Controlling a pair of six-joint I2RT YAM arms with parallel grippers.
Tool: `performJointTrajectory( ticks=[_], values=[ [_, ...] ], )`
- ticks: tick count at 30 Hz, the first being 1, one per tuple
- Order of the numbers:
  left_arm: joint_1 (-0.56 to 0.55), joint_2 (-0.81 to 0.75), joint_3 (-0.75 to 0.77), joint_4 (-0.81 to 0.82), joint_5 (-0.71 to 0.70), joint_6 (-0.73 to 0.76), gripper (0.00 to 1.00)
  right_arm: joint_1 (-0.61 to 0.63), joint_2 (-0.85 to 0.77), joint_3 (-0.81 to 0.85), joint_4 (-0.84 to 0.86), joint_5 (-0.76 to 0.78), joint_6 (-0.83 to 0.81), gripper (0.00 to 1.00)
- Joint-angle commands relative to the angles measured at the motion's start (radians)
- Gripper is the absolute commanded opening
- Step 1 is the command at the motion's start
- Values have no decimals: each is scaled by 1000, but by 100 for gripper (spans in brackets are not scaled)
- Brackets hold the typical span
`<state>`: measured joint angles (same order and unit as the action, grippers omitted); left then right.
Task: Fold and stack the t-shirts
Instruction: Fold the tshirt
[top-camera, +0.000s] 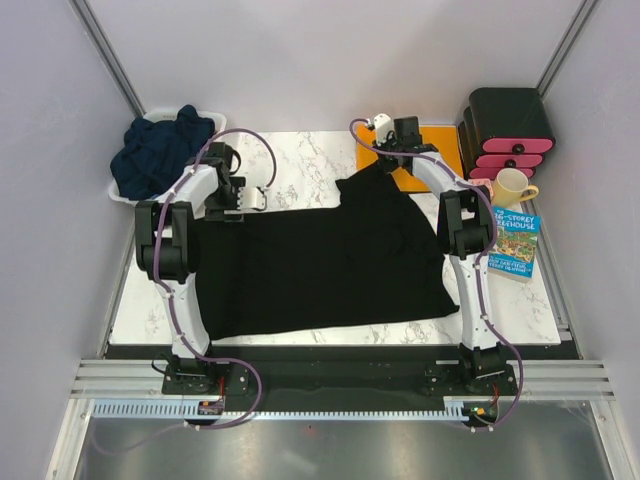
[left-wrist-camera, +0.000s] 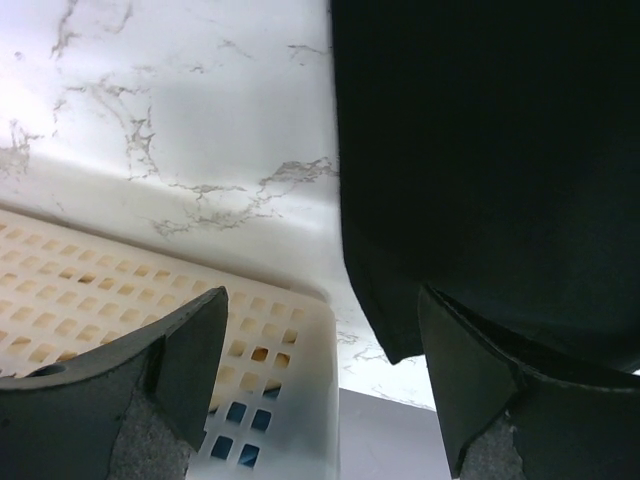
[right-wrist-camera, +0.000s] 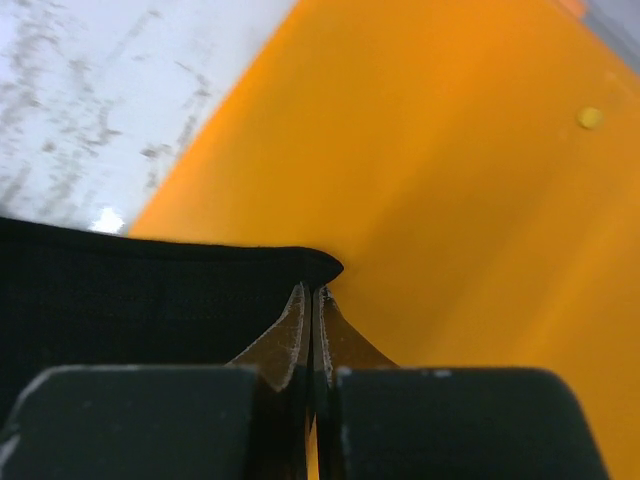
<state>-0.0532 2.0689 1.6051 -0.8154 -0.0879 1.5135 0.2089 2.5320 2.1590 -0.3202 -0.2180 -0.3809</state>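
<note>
Tabletop: white marble-patterned slab (top-camera: 300, 155) (left-wrist-camera: 150, 100) in front of the two arm bases.
Black cloth t-shirt (top-camera: 320, 265) (left-wrist-camera: 480, 150) (right-wrist-camera: 120, 300): spread mostly flat from the near edge across the middle of the tabletop. One corner is drawn up to a peak toward the far-right corner.
Paperback book with a blue-green cover (top-camera: 513, 243): lies flat at the right edge, apart from the shirt.
Left gripper (top-camera: 255, 197) (left-wrist-camera: 322, 300): jaws wide apart and holding nothing. It hangs over the shirt's left border toward the far-left corner. One finger is above the cloth and the other above the basket wall.
Cream ceramic mug (top-camera: 512, 187): upright at the right edge, just beyond the book.
Right gripper (top-camera: 385, 155) (right-wrist-camera: 312, 295): jaws pressed together, pinching the raised corner of the shirt over the orange sheet.
Flat orange rectangular sheet (top-camera: 440, 140) (right-wrist-camera: 450, 200): lies at the far edge, toward the right.
White perforated plastic basket (top-camera: 120, 195) (left-wrist-camera: 100, 310): stands at the far-left corner.
Crumpled navy blue t-shirts (top-camera: 160, 150): heaped inside the basket.
Black drawer unit with pink fronts (top-camera: 505, 125): stands at the far-right corner, beside the orange sheet.
</note>
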Motion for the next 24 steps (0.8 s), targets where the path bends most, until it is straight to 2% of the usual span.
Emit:
performJointTrajectory(
  ticks=[1,9,14,17,21,22,24],
  values=[
    [-2,36,15,1,-27,115,84,-37,-68,-16,36,92,-75,0],
    [12,149,186,-4,-18,206,88,-45,-96,-39,46,126,-121,0],
    [12,230,326,-16,22,189,88,-46,-134,-85,47,111,-127,0],
    [12,244,351,-24,50,194,88,-46,-157,-119,50,109,-139,0],
    [12,263,349,-53,72,209,82,-46,-179,-140,50,112,-157,0],
    [12,267,346,-76,79,209,76,-46,-180,-142,52,114,-161,0],
    [10,276,340,-96,83,211,73,-46,-188,-148,50,117,-168,0]
  ],
)
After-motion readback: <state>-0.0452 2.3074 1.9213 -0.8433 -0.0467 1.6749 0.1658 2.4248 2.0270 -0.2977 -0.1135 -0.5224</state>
